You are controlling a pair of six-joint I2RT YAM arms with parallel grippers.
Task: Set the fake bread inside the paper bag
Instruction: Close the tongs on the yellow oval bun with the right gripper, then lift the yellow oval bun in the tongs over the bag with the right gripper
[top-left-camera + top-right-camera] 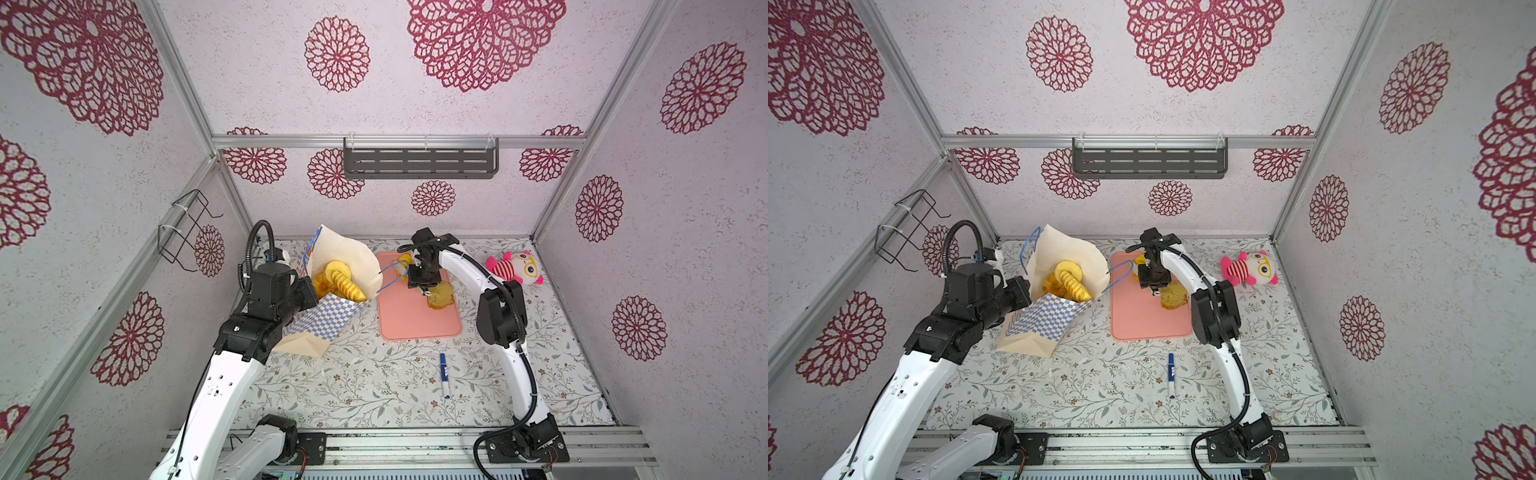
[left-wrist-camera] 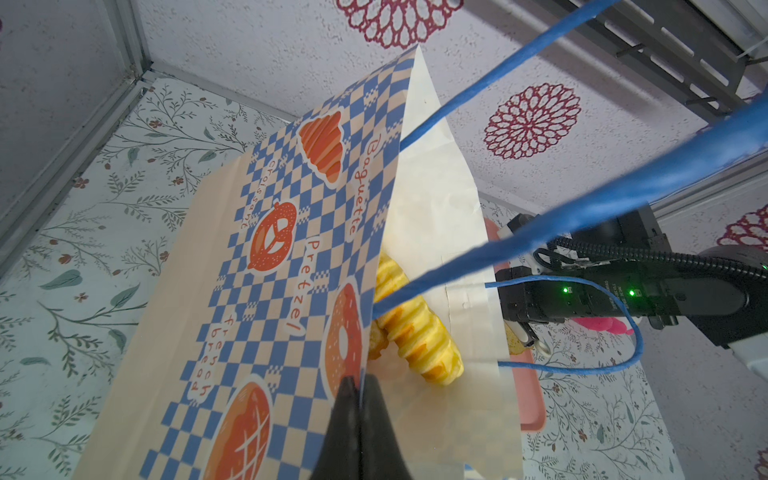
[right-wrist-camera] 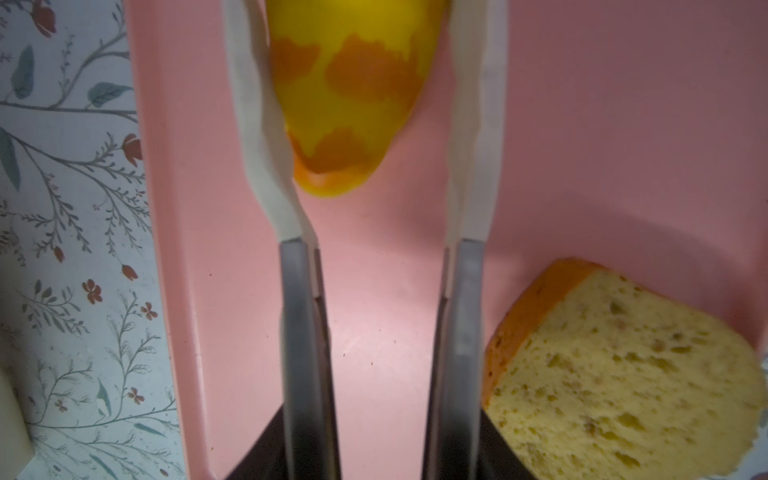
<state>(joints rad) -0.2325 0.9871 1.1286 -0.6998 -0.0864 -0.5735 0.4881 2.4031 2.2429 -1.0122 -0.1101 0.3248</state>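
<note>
- The paper bag (image 1: 328, 316), left of the pink tray (image 1: 415, 328), holds at least 2 breads (image 1: 341, 283); the left tool (image 2: 357, 399) pinches its rim.
- On the tray, 2 remain: a slice (image 1: 440, 296) and a yellow pastry (image 3: 349, 104).
- The right tool (image 3: 361, 25) straddles the pastry with narrow jaws; whether it grips, I cannot tell.

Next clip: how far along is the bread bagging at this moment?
Done: the ridged loaf and another piece already sit in the paper bag, whose rim the left claw pinches open. In hand: the right claw straddles the yellow pastry on the pink tray; a firm grip isn't clear. Left: that pastry and the bread slice beside it on the tray.
</note>
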